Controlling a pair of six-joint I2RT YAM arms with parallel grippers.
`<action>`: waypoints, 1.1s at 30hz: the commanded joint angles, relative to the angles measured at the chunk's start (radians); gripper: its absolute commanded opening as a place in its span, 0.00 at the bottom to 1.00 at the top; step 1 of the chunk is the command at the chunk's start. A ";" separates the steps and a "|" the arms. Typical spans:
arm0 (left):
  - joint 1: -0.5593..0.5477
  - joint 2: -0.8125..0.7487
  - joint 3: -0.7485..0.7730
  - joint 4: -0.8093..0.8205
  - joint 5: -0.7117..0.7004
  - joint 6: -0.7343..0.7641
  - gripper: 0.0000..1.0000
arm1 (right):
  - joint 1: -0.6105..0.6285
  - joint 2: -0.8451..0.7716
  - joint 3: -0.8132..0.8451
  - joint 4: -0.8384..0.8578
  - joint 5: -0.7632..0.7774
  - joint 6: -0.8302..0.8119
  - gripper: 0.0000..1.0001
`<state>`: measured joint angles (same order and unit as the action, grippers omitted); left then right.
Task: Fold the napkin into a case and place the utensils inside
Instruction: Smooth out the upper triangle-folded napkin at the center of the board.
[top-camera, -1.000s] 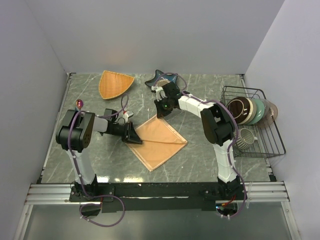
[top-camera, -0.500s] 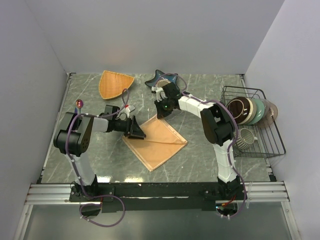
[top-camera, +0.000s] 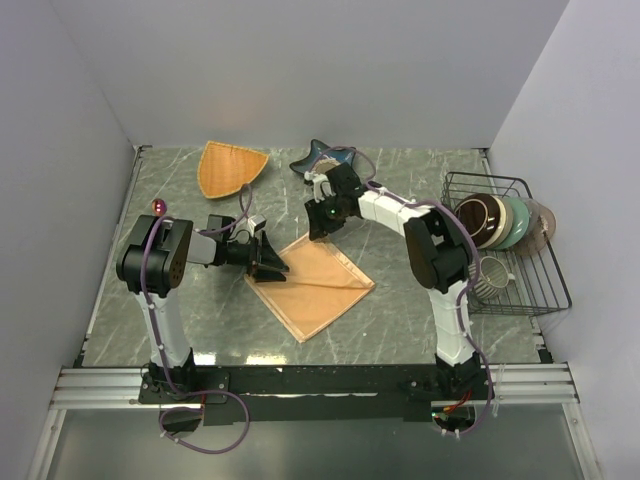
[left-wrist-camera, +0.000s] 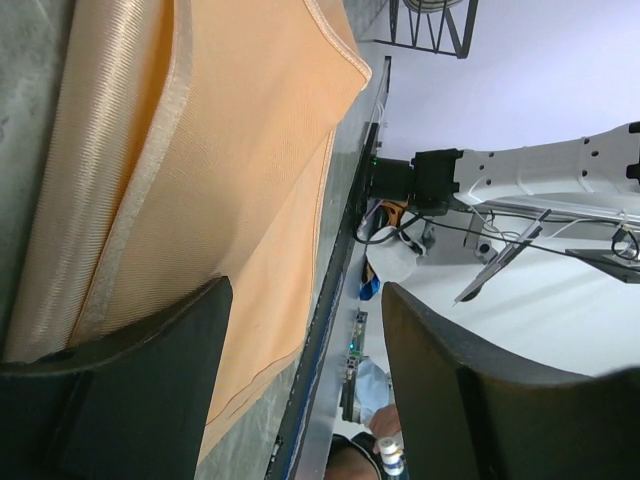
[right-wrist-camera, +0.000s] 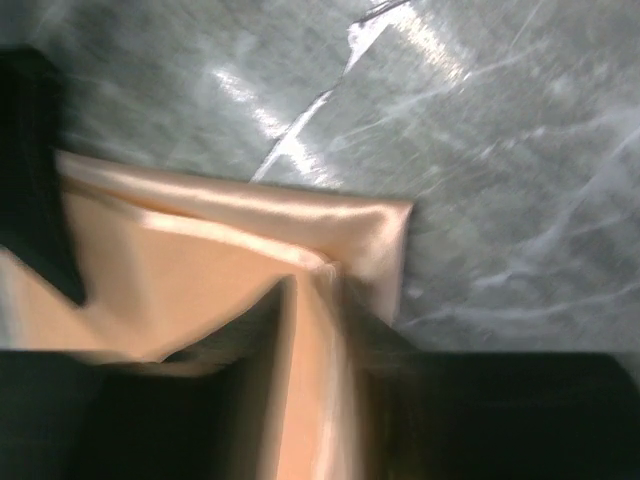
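Napkin (top-camera: 322, 290) lies flat mid-bench (top-camera: 400, 325), turned like a diamond with corners at 12, 3, 6 and 9 o'clock. A fold line runs straight across it from the 9 o'clock corner to the 3 o'clock corner. The right wrist view shows layered cloth edges at the far corner.

Left gripper (top-camera: 272, 263) sits low at the napkin's 9 o'clock corner, pointing toward 3 o'clock. Its fingers (left-wrist-camera: 130, 390) stand wide apart, so it is open with nothing pinched. The hemmed napkin edge runs under one finger, and peach cloth fills the view beyond it.

Right gripper (top-camera: 319, 224) is down at the napkin's 12 o'clock corner. Its wrist view is blurred: dark fingers sit low in the frame with peach cloth between them. Cannot tell whether the cloth is clamped or free.

Other items:
- Orange fan-shaped dish (top-camera: 230, 168) at 11 o'clock, well apart from the napkin.
- Dark blue star-shaped dish (top-camera: 322, 157) at 12 o'clock, just beyond the right gripper.
- Wire rack (top-camera: 520, 290) at 3 o'clock, with bowls (top-camera: 500, 220) standing on edge in it.
- Grey mug (top-camera: 490, 277) at the rack's near-left corner.
- Small purple-pink round thing (top-camera: 158, 207) at 9 o'clock, by the left arm's upper link. Too small to tell whether it is a utensil.
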<state>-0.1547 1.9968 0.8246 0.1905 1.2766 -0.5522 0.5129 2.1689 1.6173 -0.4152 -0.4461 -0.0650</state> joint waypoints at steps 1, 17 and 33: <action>0.015 0.057 -0.042 0.007 -0.137 0.063 0.69 | -0.031 -0.179 0.026 -0.001 -0.098 0.115 0.62; 0.009 0.034 -0.044 0.004 -0.164 0.066 0.67 | -0.036 -0.390 -0.654 0.613 -0.594 0.900 1.00; 0.007 0.033 -0.047 -0.008 -0.171 0.080 0.67 | -0.106 -0.219 -0.698 0.461 -0.637 0.759 0.98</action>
<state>-0.1558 1.9930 0.8173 0.2050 1.2591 -0.5648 0.4374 1.9320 0.9340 0.2012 -1.0641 0.8478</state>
